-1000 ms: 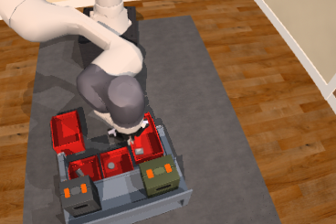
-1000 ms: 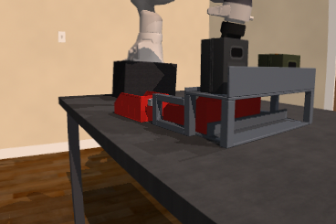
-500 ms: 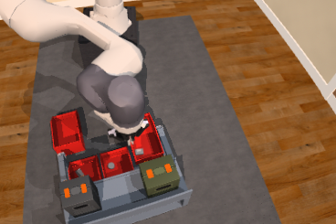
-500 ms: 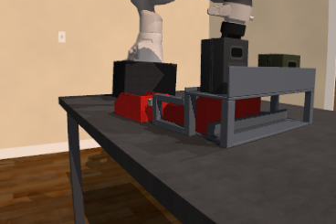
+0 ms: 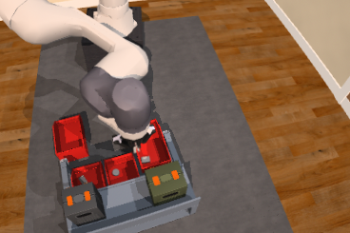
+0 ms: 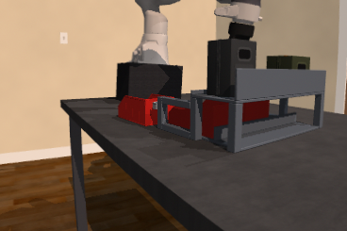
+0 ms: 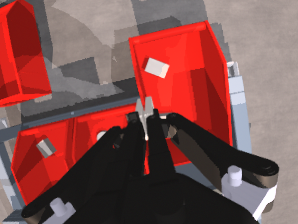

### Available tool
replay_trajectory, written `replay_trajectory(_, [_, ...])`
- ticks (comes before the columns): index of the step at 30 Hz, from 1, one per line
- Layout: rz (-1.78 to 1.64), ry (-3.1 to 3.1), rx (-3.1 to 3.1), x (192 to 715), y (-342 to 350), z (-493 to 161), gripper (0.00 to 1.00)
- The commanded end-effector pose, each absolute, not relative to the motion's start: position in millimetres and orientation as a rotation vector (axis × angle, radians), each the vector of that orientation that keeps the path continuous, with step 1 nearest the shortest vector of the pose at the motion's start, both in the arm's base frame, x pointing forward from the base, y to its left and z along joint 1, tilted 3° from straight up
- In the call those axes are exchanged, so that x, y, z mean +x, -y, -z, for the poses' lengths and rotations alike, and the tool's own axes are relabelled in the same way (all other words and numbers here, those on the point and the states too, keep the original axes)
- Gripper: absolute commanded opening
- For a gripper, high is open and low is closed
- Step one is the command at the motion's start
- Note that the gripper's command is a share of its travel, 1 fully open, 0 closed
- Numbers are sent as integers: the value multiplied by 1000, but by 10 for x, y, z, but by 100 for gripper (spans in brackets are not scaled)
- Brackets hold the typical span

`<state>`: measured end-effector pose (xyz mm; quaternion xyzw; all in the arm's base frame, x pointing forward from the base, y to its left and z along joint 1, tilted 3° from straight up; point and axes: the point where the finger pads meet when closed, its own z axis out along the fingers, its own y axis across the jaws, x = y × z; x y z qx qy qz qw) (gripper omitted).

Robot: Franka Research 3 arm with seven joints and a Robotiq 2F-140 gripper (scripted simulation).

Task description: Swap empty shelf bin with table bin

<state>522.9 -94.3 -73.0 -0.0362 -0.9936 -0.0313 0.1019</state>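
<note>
My gripper (image 5: 138,147) (image 7: 146,106) is shut on the left side wall of a red open bin (image 5: 159,147) (image 7: 190,65), which holds a small grey part (image 5: 145,159) (image 7: 156,67). This bin sits at the right-hand place of the grey shelf (image 5: 143,203) (image 6: 278,84) and sticks out farther toward the robot than its two neighbours. An empty red bin (image 5: 68,137) (image 7: 20,55) (image 6: 134,109) stands on the table (image 5: 200,89), on the robot's side of the shelf, by its left end. In the side view, a dark box hides the fingers.
Two more red bins with parts fill the shelf's middle place (image 5: 121,167) (image 7: 100,127) and left place (image 5: 87,174) (image 7: 45,145). A dark grey box (image 5: 83,202) (image 6: 231,67) and an olive box (image 5: 165,182) (image 6: 288,62) stand on the shelf's top board.
</note>
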Motion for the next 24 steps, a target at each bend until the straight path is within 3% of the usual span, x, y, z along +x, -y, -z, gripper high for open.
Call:
replay_trajectory(1, [94,2947,-112,5281,936,729,0])
replay_trajectory(24, [93,2973,-114,5361,941,743,0])
